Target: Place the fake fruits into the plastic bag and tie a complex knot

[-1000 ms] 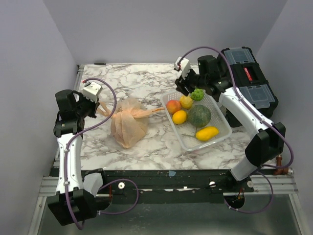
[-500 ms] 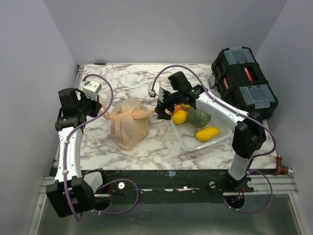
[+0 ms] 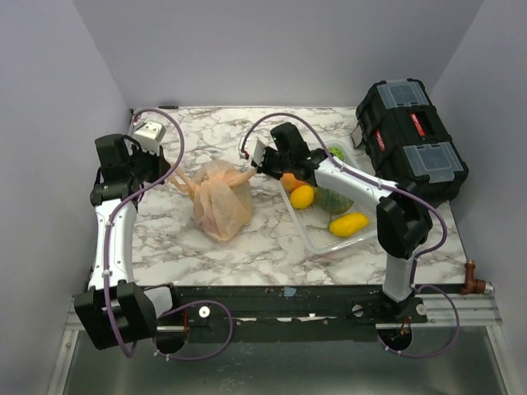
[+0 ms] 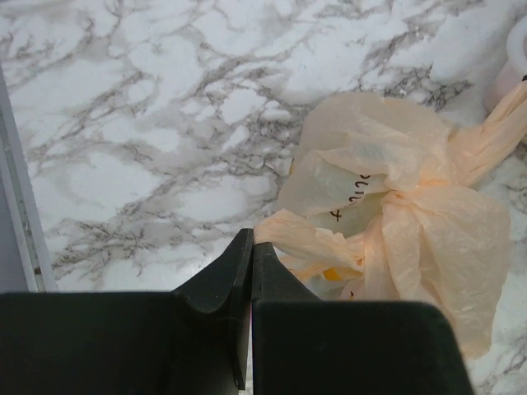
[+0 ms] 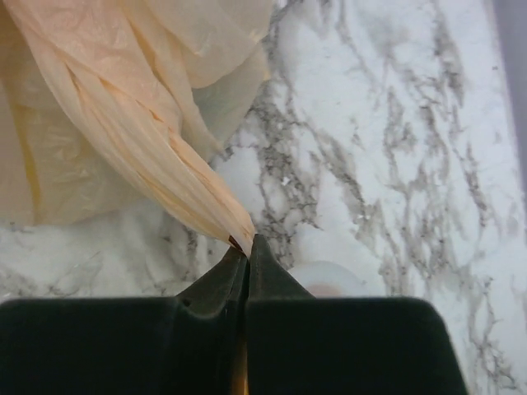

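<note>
The plastic bag [image 3: 221, 206] sits on the marble bench [image 3: 247, 255] between the two arms, just left of the white lattice basket [image 3: 315, 237]. Its neck is already gathered into a knot [image 4: 394, 196].

The left end effector [image 4: 250, 251] has its fingers pressed together, and the tip of the left handle strip [image 4: 300, 243] appears pinched between them. The right end effector [image 5: 244, 247] is likewise clamped on the very end of the right handle strip [image 5: 165, 148], which fans out taut toward the bag.

As I read it, the step in hand is drawing the knot tight. To do that well, both arms should pull outward in opposite directions along one line, low over the bench, so the bag stays seated rather than tipping or lifting. The pull should be slow and even. This film is thin, and both grips are right at the strip ends, so a jerk could slip a strip free or tear it.

The right arm reaches across the basket, where a mango [image 3: 348, 224] and a lemon [image 3: 302, 197] lie, so its elbow needs watching.
</note>
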Motion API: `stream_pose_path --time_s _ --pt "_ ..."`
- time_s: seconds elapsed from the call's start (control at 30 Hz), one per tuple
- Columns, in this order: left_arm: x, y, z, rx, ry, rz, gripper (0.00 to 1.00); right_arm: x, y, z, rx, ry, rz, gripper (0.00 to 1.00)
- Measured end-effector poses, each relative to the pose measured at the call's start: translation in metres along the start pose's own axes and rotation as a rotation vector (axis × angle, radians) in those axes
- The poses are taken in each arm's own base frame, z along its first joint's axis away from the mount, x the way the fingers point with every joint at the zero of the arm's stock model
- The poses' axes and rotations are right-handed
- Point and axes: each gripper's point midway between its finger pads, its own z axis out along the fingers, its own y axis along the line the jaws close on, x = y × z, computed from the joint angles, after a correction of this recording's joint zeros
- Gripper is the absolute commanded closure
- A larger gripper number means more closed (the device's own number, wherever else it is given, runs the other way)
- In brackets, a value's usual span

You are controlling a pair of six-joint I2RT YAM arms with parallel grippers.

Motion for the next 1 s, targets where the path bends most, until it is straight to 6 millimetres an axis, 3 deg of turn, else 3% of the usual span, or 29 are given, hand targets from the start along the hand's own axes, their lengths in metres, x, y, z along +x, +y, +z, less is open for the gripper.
stream_pose_path --time_s 0.2,0.3,0.4,0.43,0.47,0.53,0.57,0.6,0.67,0.73,0.83,1.0 --pt "-0.04 0.021 0.016 -0.014 -0.049 -0.004 1.0 -0.022 -0.069 -0.019 0.18 -0.049 0.007 0.99" --pt "-0.038 0.029 0.032 -0.008 -0.034 -0.036 1.0 -0.017 -0.092 -0.023 0.244 -0.041 0.003 0.99" --pt "-0.026 0.034 0.05 0.004 -0.002 -0.088 1.0 -0.005 -0.103 -0.01 0.272 -0.006 0.005 0.99" --pt "-0.021 0.036 0.056 0.007 0.013 -0.107 1.0 0.0 -0.105 -0.001 0.276 0.006 0.008 0.95" --pt "-0.015 0.038 0.063 0.01 0.026 -0.128 0.98 0.006 -0.106 0.008 0.275 0.02 0.013 0.84" --pt "-0.008 0.039 0.069 0.013 0.044 -0.151 0.71 0.018 -0.104 0.022 0.266 0.048 0.036 0.58" --pt "-0.005 0.04 0.071 0.015 0.051 -0.161 0.55 0.023 -0.101 0.026 0.257 0.061 0.051 0.52" --pt "-0.004 0.039 0.072 0.018 0.055 -0.166 0.47 0.028 -0.099 0.029 0.247 0.073 0.061 0.42" --pt "-0.005 0.037 0.071 0.025 0.057 -0.179 0.3 0.03 -0.095 0.029 0.238 0.084 0.083 0.31" --pt "-0.01 0.035 0.066 0.03 0.048 -0.169 0.03 0.026 -0.094 0.022 0.236 0.081 0.096 0.22" --pt "-0.018 0.028 0.052 0.029 0.035 -0.16 0.02 0.012 -0.094 0.003 0.232 0.06 0.116 0.04" --pt "-0.051 0.013 0.012 0.025 -0.007 -0.11 0.01 -0.034 -0.094 -0.055 0.239 -0.033 0.152 0.0"
